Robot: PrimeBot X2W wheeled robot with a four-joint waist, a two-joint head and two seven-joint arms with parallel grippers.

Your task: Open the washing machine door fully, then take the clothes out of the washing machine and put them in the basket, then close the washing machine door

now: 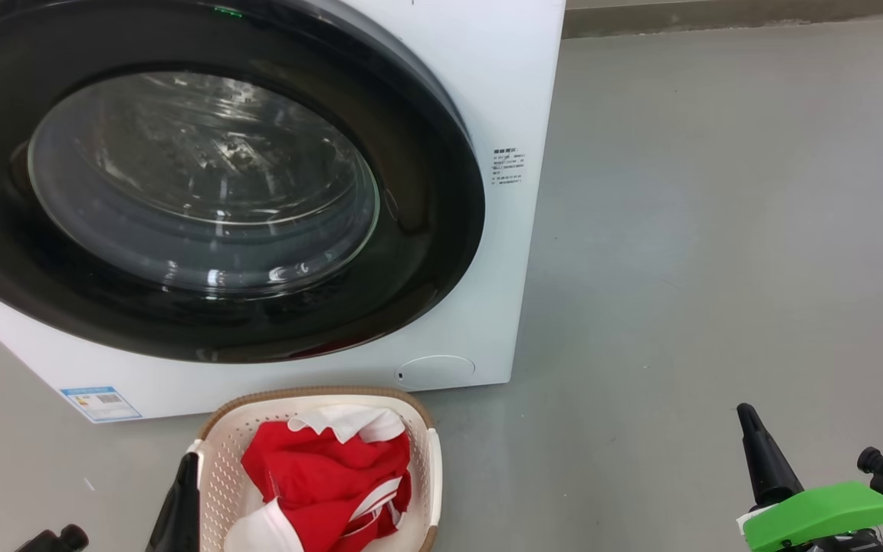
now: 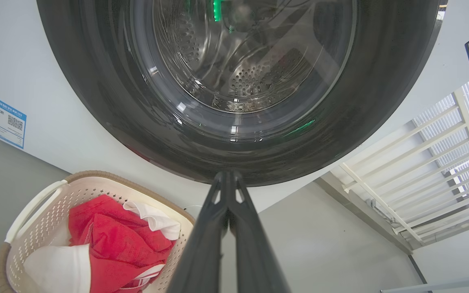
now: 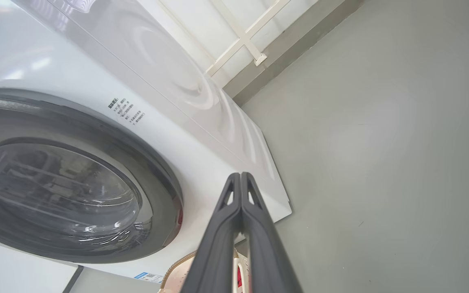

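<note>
Left claw (image 2: 228,177) and right claw (image 3: 240,177) are both clenched and empty. Door (image 2: 108,101) looks flush on the washer (image 2: 55,134), ahead of your left claw. Clothes (image 2: 108,240) are in the basket (image 2: 35,228) just beside it. Looks like the final step; next, press the rim to confirm it's latched.

The right end effector (image 3: 240,176), pressed closed, rises before the washing machine (image 3: 96,81) and its closed door (image 3: 55,195).

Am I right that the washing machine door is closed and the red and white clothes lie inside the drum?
Not quite. The washing machine door is closed, but the red and white clothes lie in the basket, not inside the drum; the head view shows this.
</note>
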